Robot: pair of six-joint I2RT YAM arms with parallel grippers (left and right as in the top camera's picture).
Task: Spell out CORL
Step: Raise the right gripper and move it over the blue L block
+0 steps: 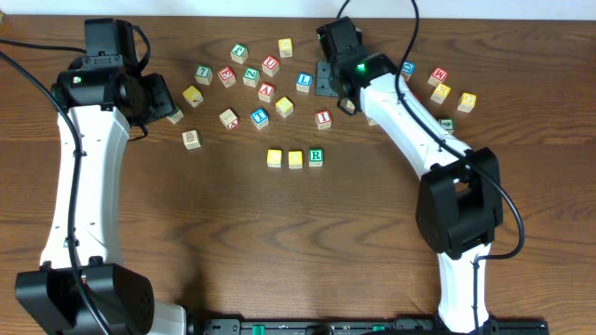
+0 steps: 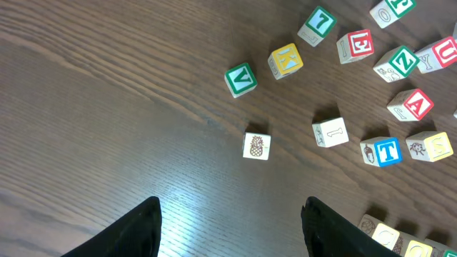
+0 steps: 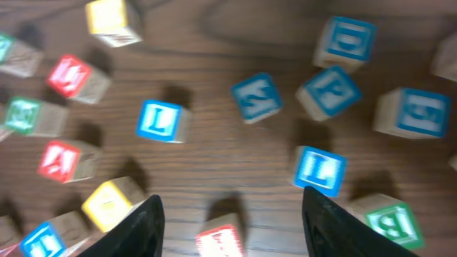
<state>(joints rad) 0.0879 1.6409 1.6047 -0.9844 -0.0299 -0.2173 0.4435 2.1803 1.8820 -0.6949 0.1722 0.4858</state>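
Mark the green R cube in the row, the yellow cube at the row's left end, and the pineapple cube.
green R cube (image 1: pixel 317 156), overhead view, centre of top face.
left-end yellow cube (image 1: pixel 274 158), overhead view, centre of top face.
pineapple cube (image 2: pixel 256 145), left wrist view, on the pineapple face.

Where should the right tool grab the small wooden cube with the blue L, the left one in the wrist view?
Probably from straight above, pinching the wooden blue L cube by its left and right side faces: it sits flat, letter up, with bare table on both sides.
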